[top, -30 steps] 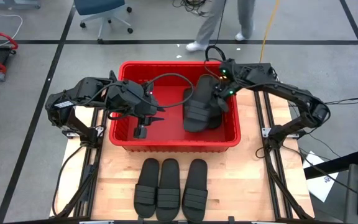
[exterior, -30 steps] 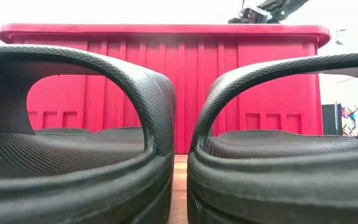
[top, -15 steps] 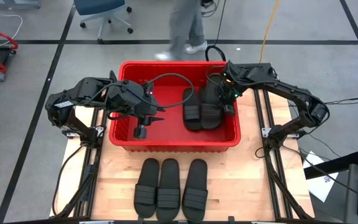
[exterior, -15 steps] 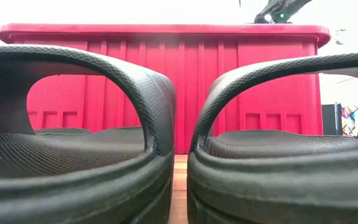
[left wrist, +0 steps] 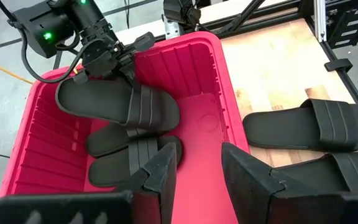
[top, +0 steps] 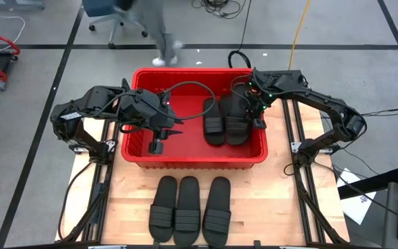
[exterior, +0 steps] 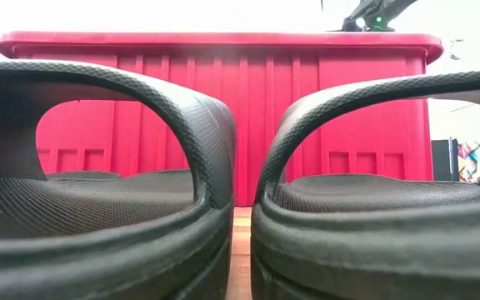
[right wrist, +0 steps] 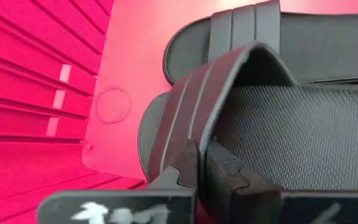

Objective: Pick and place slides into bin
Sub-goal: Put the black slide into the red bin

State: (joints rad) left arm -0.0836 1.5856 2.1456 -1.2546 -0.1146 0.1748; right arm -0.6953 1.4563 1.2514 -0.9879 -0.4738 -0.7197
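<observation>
The red bin [top: 192, 162] stands mid-table; it also shows in the low view [exterior: 248, 100]. Three black slides lie in its right half: one on top [left wrist: 114, 102] and two beneath [left wrist: 126, 149]. Three more slides [top: 188, 207] lie sole-down in a row on the table near its front edge; two of them fill the low view [exterior: 98, 208]. My right gripper [right wrist: 207, 171] is shut on the top slide [top: 237, 119] inside the bin. My left gripper [left wrist: 197, 177] is open and empty, high over the bin's left half. My right gripper pinches the top slide's long side edge [right wrist: 194, 134] between its two fingers, right by the root of the ribbed strap. The fingers come from above, slanting down from the table's right. The slide lies footbed up, tilted, resting on the slides beneath it.
The bin's left half [top: 144, 131] has bare floor under my left gripper. A person [top: 161, 31] walks on the floor beyond the table's far edge, near a blue chair [top: 116, 14]. Bare wood lies left and right of the three slides in front.
My right gripper has gone down and a little toward the table's right edge inside the bin, still shut on the slide. The slide has come down from a raised, slanted pose to lie beside and on the other slides. The person has walked leftward behind the table.
</observation>
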